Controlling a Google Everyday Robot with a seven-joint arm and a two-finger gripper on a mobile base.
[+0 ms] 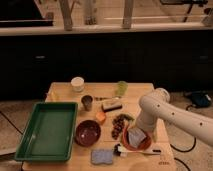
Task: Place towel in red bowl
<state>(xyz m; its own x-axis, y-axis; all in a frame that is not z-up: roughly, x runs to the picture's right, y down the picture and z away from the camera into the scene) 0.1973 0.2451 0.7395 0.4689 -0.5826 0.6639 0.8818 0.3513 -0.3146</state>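
Note:
A grey towel (134,135) lies bunched in a red bowl (142,146) at the front right of the wooden table (62,93). My white arm (165,111) comes in from the right and bends down over that bowl. My gripper (133,129) is at the towel, right above the bowl. Whether it still touches the towel is hidden. A second, dark red bowl (88,132) stands empty at the table's middle front.
A green tray (48,130) fills the left front. A blue-grey pad (102,156) and a brush (120,150) lie at the front edge. A white cup (77,83), a metal cup (87,102), a green cup (121,88), grapes (119,123) and an orange item (101,117) stand behind.

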